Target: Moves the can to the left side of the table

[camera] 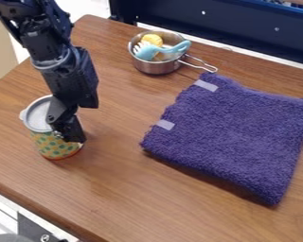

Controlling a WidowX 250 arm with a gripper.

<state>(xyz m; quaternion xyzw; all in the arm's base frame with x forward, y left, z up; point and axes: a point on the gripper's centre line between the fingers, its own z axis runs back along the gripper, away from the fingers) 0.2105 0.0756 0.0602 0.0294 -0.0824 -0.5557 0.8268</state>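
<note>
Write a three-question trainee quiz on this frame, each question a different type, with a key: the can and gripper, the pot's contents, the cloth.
1. True or false: the gripper is at the can.
2. Which of these is in the metal pot? (a) a whisk; (b) a blue utensil; (c) a red cup.
3. Fill in the number: the purple cloth has ___ pale tabs on it.

Key: 1 true; 2 b; 3 two.

High, slanting view down the tabletop (113, 189)
</note>
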